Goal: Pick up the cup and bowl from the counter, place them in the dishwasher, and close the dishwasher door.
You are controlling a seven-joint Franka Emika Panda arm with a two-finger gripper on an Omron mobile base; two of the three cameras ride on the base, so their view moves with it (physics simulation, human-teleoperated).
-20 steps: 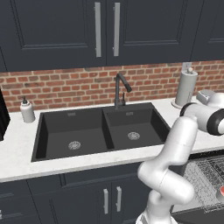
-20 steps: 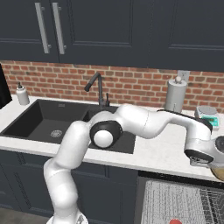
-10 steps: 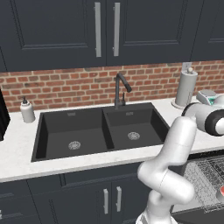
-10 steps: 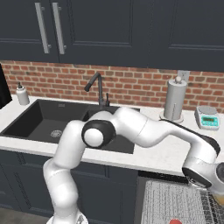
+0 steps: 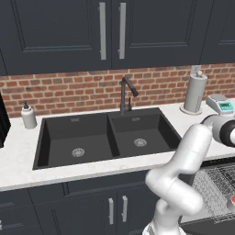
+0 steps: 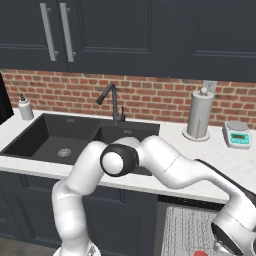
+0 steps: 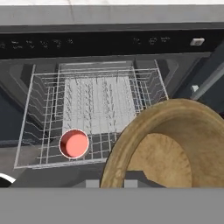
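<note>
A tan wooden bowl [image 7: 170,148] hangs tilted close to the hand camera, with my gripper [image 7: 117,182] shut on its near rim. It is above the front right part of the dishwasher's pulled-out grey wire rack [image 7: 94,109]. A red cup [image 7: 74,143] stands in the front left of that rack and also shows as a red cup [image 5: 232,200] at the picture's edge. The dishwasher [image 7: 109,41] is open, with its dark control strip above the rack. My arm reaches down from the counter [image 6: 220,157] toward the rack [image 6: 185,230].
A black double sink [image 5: 105,137] with a dark faucet [image 5: 126,94] is set in the counter. A paper towel holder [image 6: 198,116] and a small scale [image 6: 237,135] stand at the back right, a soap bottle [image 5: 28,115] at the left. Dark cupboards hang above.
My arm has swung down from counter height to over the dishwasher rack, carrying the bowl with it. The jaws have kept their grip.
</note>
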